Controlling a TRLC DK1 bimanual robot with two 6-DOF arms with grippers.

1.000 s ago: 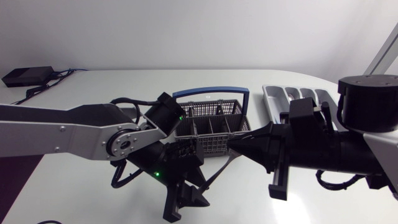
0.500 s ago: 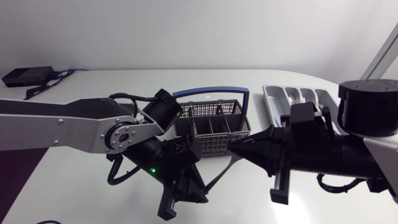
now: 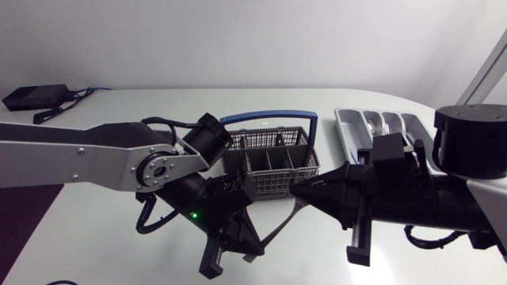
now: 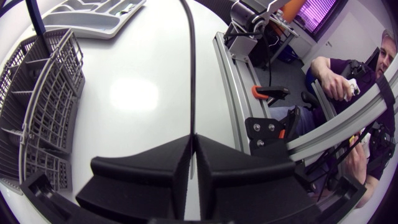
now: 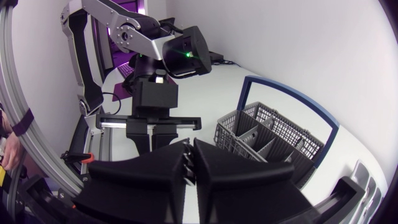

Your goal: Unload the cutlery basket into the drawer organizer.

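A thin dark piece of cutlery (image 3: 279, 226) hangs slanted above the table, in front of the grey wire basket (image 3: 269, 186) with the blue handle. My right gripper (image 3: 296, 193) is shut on its upper end. Lower down, my left gripper (image 3: 247, 250) is shut on its other end. In the left wrist view the cutlery (image 4: 191, 74) runs straight ahead from between the closed fingers of the left gripper (image 4: 192, 140), with the basket (image 4: 37, 93) beside it. My right gripper (image 5: 190, 149) faces the left gripper (image 5: 158, 134), with the basket (image 5: 273, 143) off to one side. The grey drawer organizer (image 3: 348, 131) lies behind my right arm, with silver spoons in it.
A black box with cables (image 3: 33, 96) sits at the far left corner of the table. The open table top lies beneath both grippers. The organizer (image 4: 93, 12) lies beyond the basket in the left wrist view.
My left gripper's fingers have come together on the lower end of the cutlery. The left wrist shifted slightly; the right arm hardly moved.
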